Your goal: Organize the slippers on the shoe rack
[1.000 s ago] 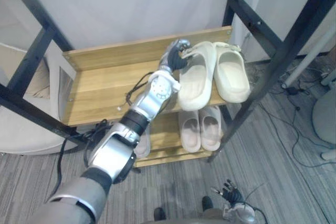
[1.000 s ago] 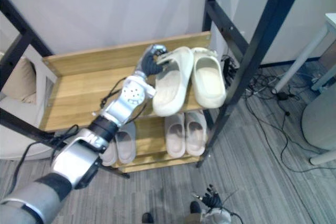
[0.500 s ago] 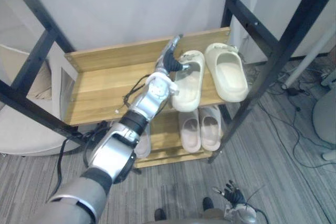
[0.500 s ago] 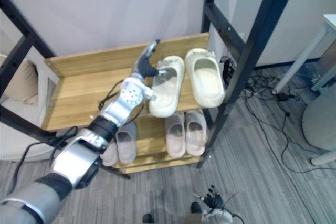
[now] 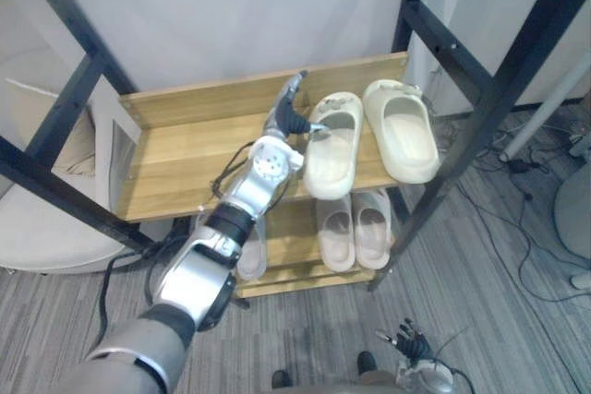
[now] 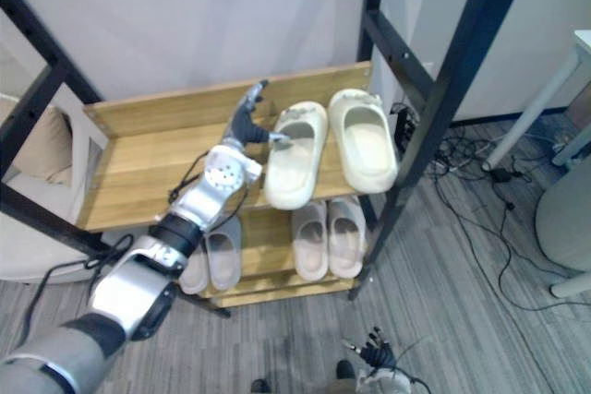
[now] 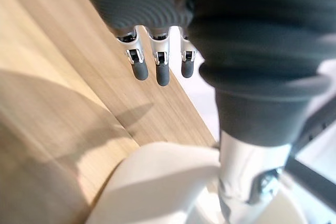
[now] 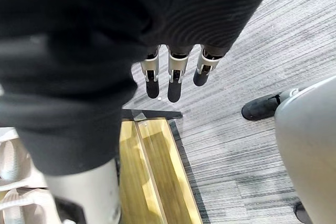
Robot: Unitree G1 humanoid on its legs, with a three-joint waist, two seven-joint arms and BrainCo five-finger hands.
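Two cream slippers lie flat side by side at the right end of the wooden shoe rack's top shelf: the left one and the right one. My left hand is at the left slipper's far end, open, its fingers straight over the bare wood and the thumb against the slipper's rim. On the lower shelf sit a beige pair and a grey slipper partly behind my arm. My right hand hangs low near the floor, open.
Black frame posts cross in front of the rack on both sides. A white cushion lies to the left. Cables trail over the grey carpet on the right, near a grey rounded seat.
The left cream slipper, earlier tilted against the right one in my curled left hand, now lies flat beside it. My left hand has opened and drawn slightly left.
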